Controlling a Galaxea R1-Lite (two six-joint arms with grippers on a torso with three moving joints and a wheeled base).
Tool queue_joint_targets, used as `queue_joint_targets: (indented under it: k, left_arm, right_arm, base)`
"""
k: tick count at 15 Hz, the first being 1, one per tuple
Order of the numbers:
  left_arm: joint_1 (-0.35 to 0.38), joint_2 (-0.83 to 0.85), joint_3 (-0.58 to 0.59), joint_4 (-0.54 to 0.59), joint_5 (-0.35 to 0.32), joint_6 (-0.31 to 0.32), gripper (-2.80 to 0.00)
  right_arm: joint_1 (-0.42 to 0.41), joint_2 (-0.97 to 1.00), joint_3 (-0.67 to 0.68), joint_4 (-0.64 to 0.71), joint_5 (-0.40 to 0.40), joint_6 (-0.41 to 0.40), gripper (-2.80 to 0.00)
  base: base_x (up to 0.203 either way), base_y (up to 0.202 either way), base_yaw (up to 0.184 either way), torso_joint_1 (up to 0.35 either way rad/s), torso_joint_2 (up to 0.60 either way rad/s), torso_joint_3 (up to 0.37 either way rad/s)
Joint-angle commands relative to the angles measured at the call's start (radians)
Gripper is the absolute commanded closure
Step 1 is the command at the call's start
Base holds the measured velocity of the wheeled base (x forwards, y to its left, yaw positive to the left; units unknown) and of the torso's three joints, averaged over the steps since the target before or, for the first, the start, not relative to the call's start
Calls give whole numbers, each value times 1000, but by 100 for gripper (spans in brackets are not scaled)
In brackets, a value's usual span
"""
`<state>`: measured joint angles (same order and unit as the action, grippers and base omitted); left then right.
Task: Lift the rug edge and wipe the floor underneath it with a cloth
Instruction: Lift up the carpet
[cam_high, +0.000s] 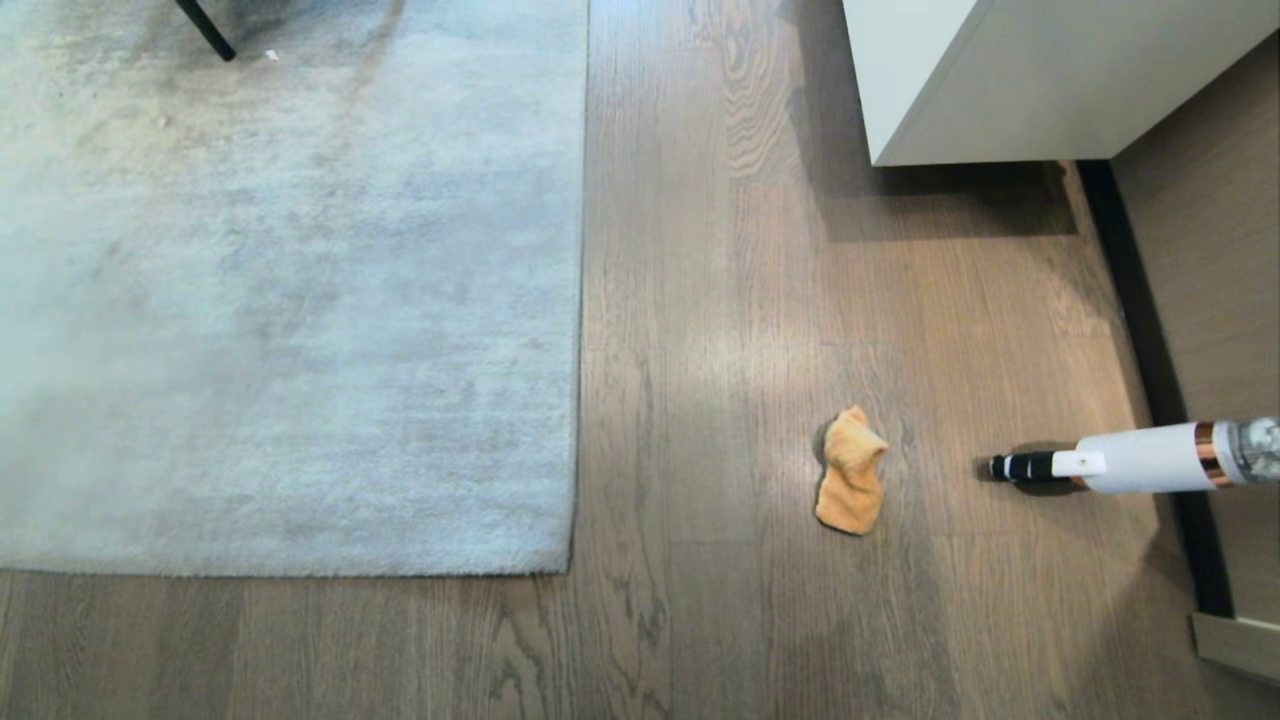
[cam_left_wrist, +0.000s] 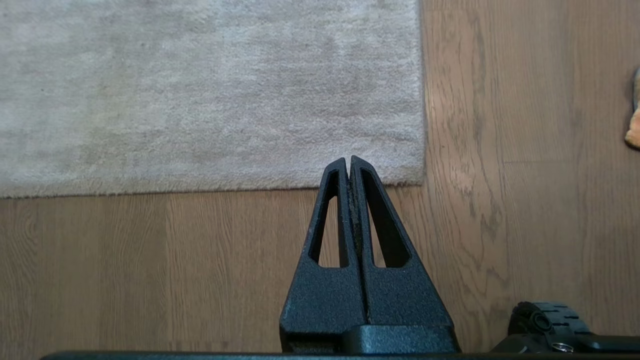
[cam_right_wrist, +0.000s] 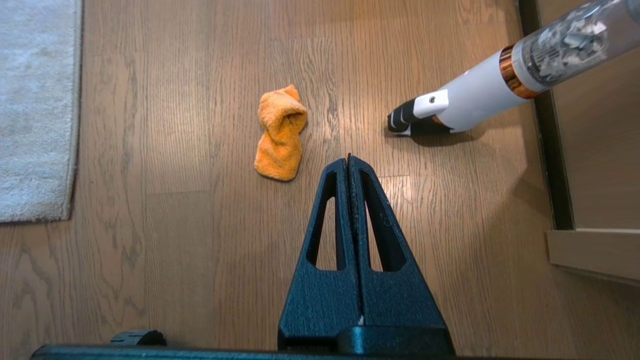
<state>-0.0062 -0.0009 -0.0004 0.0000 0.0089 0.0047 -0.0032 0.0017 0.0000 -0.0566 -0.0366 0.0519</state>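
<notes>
The rug (cam_high: 290, 290) fills the upper left of the head view, lying flat on the floor (cam_high: 720, 620). Its right edge (cam_high: 581, 300) runs straight down the frame to a corner (cam_high: 572, 570) at lower centre-left. The cloth (cam_high: 851, 470) lies bunched on the bare planks at centre right, well apart from the rug. Just right of it the dark nozzle of a white vacuum (cam_high: 1120, 462) points toward it from the right edge, not touching. A white cabinet (cam_high: 1040, 80) stands at upper right, and a dark leg (cam_high: 205, 28) rests on the rug at upper left.

Neither arm shows in the head view. In the left wrist view the left gripper (cam_left_wrist: 349, 160) hangs above the rug's corner, its jaws pressed together and empty. In the right wrist view the right gripper (cam_right_wrist: 348, 159) hangs above bare floor, between the cloth (cam_right_wrist: 280, 132) and the vacuum (cam_right_wrist: 480, 95) and nearer the frame's bottom, jaws likewise closed on nothing.
</notes>
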Motion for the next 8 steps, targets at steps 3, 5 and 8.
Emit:
queue_joint_targets:
  k: [3,5,8]
  left_arm:
    - [0,1,0,0,0,0,0]
    - [0,1,0,0,0,0,0]
    - [0,1,0,0,0,-2,0]
  right_arm:
    - [0,0,0,0,0,0,0]
    - [0,0,0,0,0,0,0]
    - [0,0,0,0,0,0,0]
  base:
    - [0,0,0,4,4,-197]
    - [0,0,0,1,4,-202]
    - [0,0,0,2,1,-196]
